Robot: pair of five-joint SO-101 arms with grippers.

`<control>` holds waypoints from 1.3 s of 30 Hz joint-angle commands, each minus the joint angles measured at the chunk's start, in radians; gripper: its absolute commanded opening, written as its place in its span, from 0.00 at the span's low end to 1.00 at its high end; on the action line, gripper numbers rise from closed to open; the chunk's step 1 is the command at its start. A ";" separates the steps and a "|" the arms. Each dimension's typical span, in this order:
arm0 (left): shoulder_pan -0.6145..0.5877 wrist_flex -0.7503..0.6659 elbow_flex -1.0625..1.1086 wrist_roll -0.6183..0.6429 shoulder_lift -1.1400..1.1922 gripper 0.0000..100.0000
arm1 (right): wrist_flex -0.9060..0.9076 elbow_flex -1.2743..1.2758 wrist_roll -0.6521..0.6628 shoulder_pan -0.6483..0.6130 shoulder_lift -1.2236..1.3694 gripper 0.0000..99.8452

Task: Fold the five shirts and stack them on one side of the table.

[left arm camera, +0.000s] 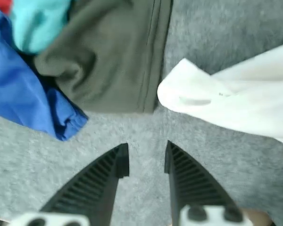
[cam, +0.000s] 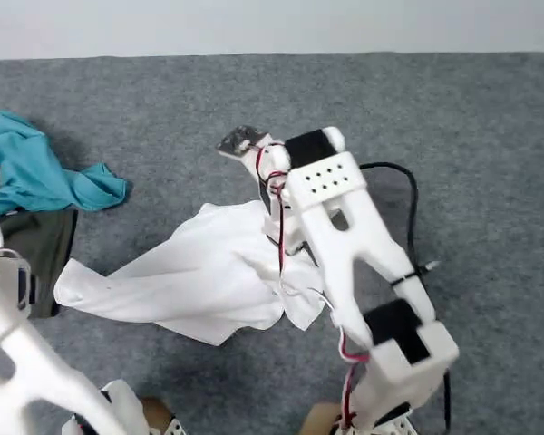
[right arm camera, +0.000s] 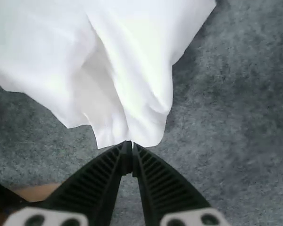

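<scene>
Table (cam: 453, 109): covered in grey felt-like matting, its far edge against a pale wall.
White shirt (cam: 199, 272): crumpled and unfolded in the middle of the table, one sleeve pointing to the left side.
Right gripper (right arm camera: 128, 147): claw closed, tips meeting on nothing, above the hem of the white shirt.
Right arm (cam: 344, 227): over the right end of the white shirt.
Left gripper (left arm camera: 146, 157): claw narrowly parted and holding nothing, above bare matting between the olive shirt and the white sleeve.
Olive shirt (left arm camera: 108, 56): lying flat at the left side, just beside the white sleeve end.
Teal shirt (cam: 36, 172): bunched at the left side, beyond the olive one.
Blue shirt (left arm camera: 23, 89): rumpled, touching the olive shirt.
</scene>
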 commanded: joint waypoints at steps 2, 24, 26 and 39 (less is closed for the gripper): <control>0.074 -0.020 0.001 0.011 -0.084 0.14 | 0.036 0.091 -0.003 0.008 -0.117 0.01; 0.195 0.021 0.068 0.115 -0.094 0.14 | -0.257 0.097 -0.074 0.005 0.309 0.19; 0.195 0.031 0.068 0.115 -0.094 0.14 | -0.239 0.032 -0.071 0.010 0.328 0.10; 0.193 0.032 0.062 0.115 -0.094 0.14 | -0.030 -0.695 0.028 0.085 0.341 0.01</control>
